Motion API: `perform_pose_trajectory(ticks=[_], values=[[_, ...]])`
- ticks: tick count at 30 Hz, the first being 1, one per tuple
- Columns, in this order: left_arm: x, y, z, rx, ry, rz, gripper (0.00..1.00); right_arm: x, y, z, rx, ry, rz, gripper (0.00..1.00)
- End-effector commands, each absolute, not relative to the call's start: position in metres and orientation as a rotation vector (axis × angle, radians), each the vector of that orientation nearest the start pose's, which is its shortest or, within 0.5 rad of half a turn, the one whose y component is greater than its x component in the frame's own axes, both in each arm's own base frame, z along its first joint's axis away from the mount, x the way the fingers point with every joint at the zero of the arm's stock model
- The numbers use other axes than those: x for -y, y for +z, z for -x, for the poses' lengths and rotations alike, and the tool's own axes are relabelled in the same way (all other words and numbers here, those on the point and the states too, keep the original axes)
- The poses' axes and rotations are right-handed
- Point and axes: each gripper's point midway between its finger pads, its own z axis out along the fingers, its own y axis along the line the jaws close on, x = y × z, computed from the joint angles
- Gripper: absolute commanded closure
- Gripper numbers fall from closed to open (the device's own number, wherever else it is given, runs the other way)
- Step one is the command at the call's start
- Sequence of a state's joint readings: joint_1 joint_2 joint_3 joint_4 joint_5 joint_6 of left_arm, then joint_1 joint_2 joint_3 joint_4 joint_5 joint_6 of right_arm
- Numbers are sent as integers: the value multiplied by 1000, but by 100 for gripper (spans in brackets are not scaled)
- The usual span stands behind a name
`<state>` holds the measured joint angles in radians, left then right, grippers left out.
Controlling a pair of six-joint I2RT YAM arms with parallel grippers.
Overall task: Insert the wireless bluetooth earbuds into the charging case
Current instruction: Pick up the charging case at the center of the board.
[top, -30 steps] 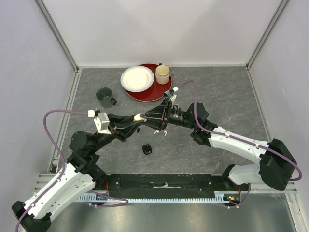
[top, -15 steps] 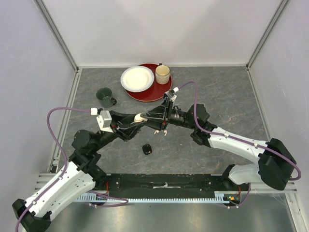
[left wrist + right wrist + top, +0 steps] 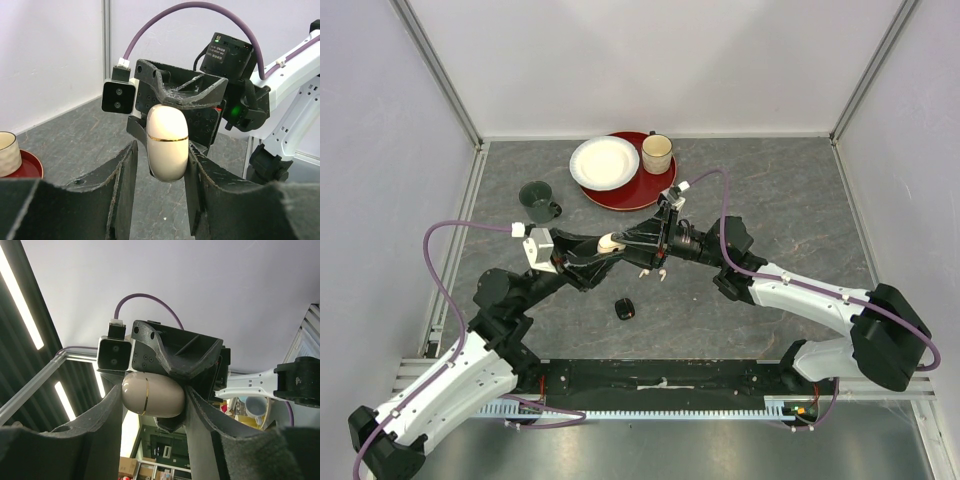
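Note:
A cream charging case (image 3: 610, 242) with a gold band is held in the air over the middle of the table, closed. My left gripper (image 3: 607, 245) and right gripper (image 3: 617, 240) meet on it from opposite sides. In the left wrist view the case (image 3: 167, 142) stands upright between my fingers. In the right wrist view it (image 3: 152, 395) lies crosswise, pressed at both ends. Two tiny white earbuds (image 3: 643, 271) lie on the table below the right gripper. The other earbuds are out of view.
A small black case (image 3: 625, 309) lies on the table in front of the grippers. A red tray (image 3: 625, 193) at the back carries a white plate (image 3: 604, 162) and a beige cup (image 3: 657, 153). A dark green mug (image 3: 536, 199) stands at the left.
The left arm's wrist has shifted slightly to the right and back. The cream case and both grippers stay at the same spot.

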<state>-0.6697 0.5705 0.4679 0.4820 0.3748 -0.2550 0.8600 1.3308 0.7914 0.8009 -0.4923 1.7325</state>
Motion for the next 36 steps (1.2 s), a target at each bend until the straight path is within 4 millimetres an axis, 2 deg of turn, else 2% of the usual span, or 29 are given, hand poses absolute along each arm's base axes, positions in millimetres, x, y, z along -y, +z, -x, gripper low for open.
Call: perform_pose_trajectory(ticks=[1, 7, 14, 31, 35, 36], values=[[230, 355, -171, -1078, -1047, -561, 54, -378, 364, -166, -1816, 2401, -212, 90], [230, 354, -172, -1082, -1044, -562, 55, -378, 360, -169, -1827, 2382, -225, 90], [232, 351, -172, -1094, -1055, -568, 60, -377, 367, -167, -1798, 2397, -207, 91], [237, 342, -174, -1137, -1059, -588, 56, -378, 369, -169, -1786, 2396, -203, 91], [237, 343, -174, -1135, -1060, -589, 61, -378, 367, -170, -1792, 2395, -211, 90], [237, 342, -174, -1136, -1060, -589, 65, -378, 367, -169, -1791, 2396, -205, 90]])
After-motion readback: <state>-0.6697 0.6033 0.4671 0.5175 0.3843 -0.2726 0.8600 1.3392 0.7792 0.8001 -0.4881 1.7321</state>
